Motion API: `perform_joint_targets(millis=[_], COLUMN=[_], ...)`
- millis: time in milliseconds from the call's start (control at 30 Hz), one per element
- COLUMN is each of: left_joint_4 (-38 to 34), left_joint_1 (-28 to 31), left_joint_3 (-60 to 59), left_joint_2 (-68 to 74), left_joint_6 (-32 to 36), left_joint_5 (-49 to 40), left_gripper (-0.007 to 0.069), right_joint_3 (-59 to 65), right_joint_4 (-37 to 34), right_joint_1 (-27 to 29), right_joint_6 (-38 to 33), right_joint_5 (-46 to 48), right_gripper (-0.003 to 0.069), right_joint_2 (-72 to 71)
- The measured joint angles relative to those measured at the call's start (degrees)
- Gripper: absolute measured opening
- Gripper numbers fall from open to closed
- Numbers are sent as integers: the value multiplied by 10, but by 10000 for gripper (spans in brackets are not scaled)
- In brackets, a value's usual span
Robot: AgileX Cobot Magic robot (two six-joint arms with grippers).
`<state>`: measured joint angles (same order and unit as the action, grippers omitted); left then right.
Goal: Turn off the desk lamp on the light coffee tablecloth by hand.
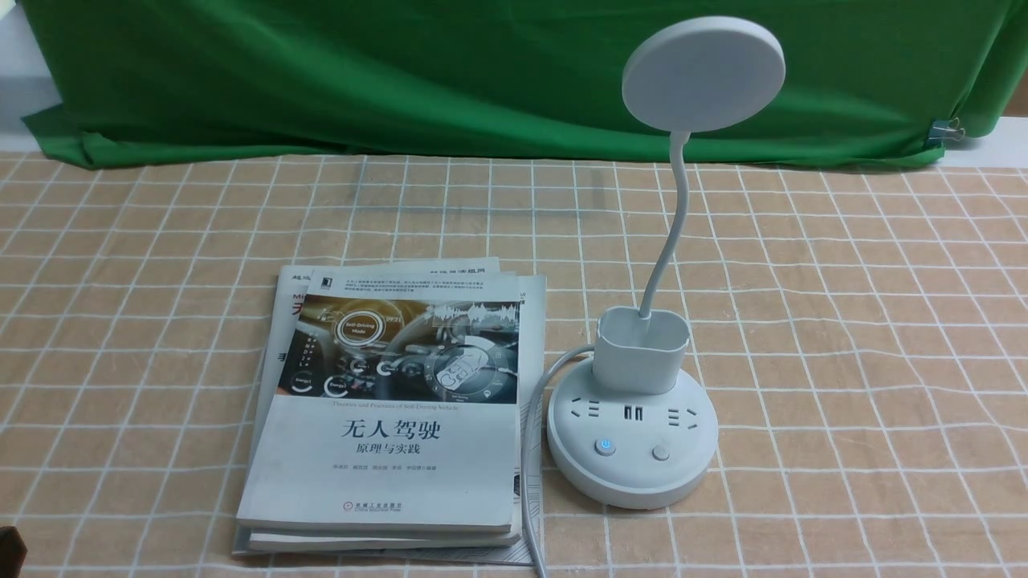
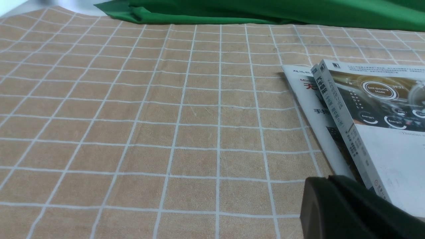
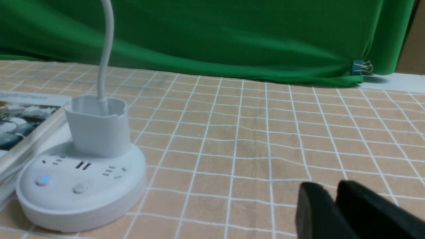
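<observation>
The white desk lamp (image 1: 632, 449) stands on the light coffee tablecloth (image 1: 843, 321), right of centre, with its round head (image 1: 703, 74) raised on a bent neck above the pen cup (image 1: 642, 352). The left of the two buttons on its base glows blue (image 1: 605, 446). In the right wrist view the lamp (image 3: 83, 186) lies well off to one side of my right gripper (image 3: 332, 188), which is held level well above bare cloth with a narrow gap between its black fingers and nothing in them. My left gripper (image 2: 328, 178) is shut and empty, close beside the books.
A stack of books (image 1: 393, 417) lies just left of the lamp, and the lamp's white cable (image 1: 530, 449) runs between them to the front edge. A green backdrop cloth (image 1: 401, 80) hangs at the back, with a binder clip (image 1: 948, 128) at its right end.
</observation>
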<state>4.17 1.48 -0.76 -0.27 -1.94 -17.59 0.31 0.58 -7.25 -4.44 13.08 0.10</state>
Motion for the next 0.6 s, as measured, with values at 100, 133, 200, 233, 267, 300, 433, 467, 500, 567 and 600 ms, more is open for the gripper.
perform_joint_targets(millis=[100, 133, 200, 233, 267, 300, 433, 467, 500, 567, 600], left_joint_4=[0, 0, 0, 0, 0, 0, 0, 0, 0, 0, 0], left_joint_1=[0, 0, 0, 0, 0, 0, 0, 0, 0, 0, 0], left_joint_3=[0, 0, 0, 0, 0, 0, 0, 0, 0, 0, 0], left_joint_2=[0, 0, 0, 0, 0, 0, 0, 0, 0, 0, 0], left_joint_6=[0, 0, 0, 0, 0, 0, 0, 0, 0, 0, 0], left_joint_5=[0, 0, 0, 0, 0, 0, 0, 0, 0, 0, 0], left_gripper=[5, 5, 5, 5, 5, 5, 5, 5, 5, 5, 5], right_joint_3=[0, 0, 0, 0, 0, 0, 0, 0, 0, 0, 0], right_joint_4=[0, 0, 0, 0, 0, 0, 0, 0, 0, 0, 0], right_joint_1=[0, 0, 0, 0, 0, 0, 0, 0, 0, 0, 0], right_joint_6=[0, 0, 0, 0, 0, 0, 0, 0, 0, 0, 0], right_joint_5=[0, 0, 0, 0, 0, 0, 0, 0, 0, 0, 0], right_gripper=[125, 127, 134, 136, 138, 141, 150, 151, 152, 155, 158], right_joint_2=[0, 0, 0, 0, 0, 0, 0, 0, 0, 0, 0])
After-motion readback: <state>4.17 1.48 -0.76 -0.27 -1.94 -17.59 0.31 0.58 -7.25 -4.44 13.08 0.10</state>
